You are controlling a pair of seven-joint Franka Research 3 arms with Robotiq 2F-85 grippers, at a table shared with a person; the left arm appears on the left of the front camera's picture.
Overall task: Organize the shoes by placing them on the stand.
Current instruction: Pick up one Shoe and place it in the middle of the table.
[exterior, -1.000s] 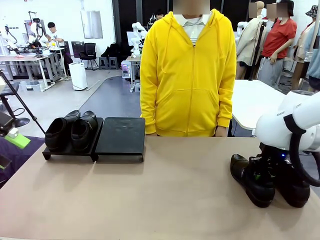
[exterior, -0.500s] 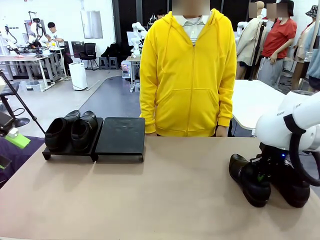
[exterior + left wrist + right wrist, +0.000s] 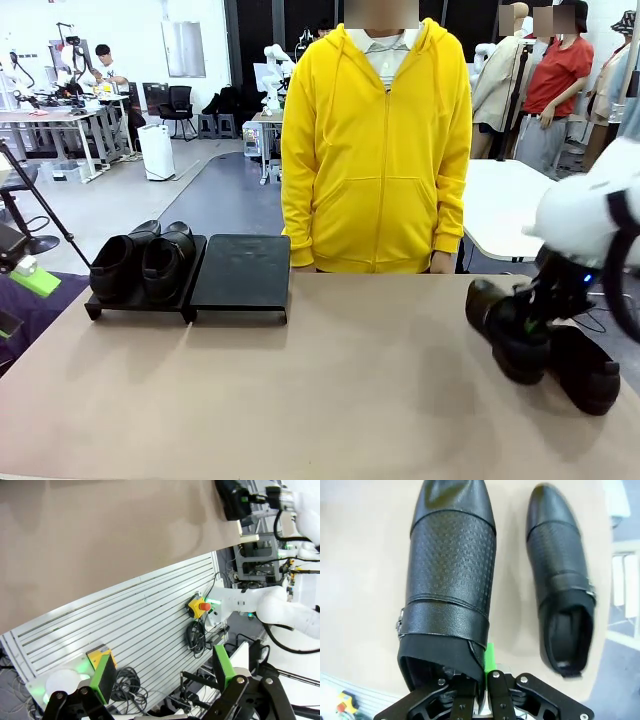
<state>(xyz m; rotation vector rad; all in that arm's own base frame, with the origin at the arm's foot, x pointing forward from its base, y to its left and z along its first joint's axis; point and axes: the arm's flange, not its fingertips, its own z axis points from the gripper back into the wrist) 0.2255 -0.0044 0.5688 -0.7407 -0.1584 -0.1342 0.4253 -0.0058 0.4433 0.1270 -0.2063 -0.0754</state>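
Two glossy black shoes (image 3: 115, 265) (image 3: 168, 260) sit side by side on the left panel of the low black stand (image 3: 240, 272) at the far left; its right panel is bare. At the right, my right gripper (image 3: 537, 312) is shut on the heel collar of a third shoe (image 3: 508, 335), which hangs tilted just above the table. The right wrist view shows this shoe (image 3: 451, 565) with one collar wall pinched in the gripper (image 3: 484, 676). A fourth shoe (image 3: 585, 368) (image 3: 565, 595) lies on the table beside it. My left gripper (image 3: 162, 675) is open off the table's edge.
A person in a yellow hoodie (image 3: 375, 140) stands at the far side of the table, behind its middle, hands down. The tan tabletop (image 3: 300, 390) stretches bare between stand and shoes. Below the table's edge the left wrist view shows a slatted panel (image 3: 140, 625) and cables.
My right gripper has shut on the shoe's collar and raised it off the table, up and slightly right. The shoe beside it stayed put. The left arm has not moved.
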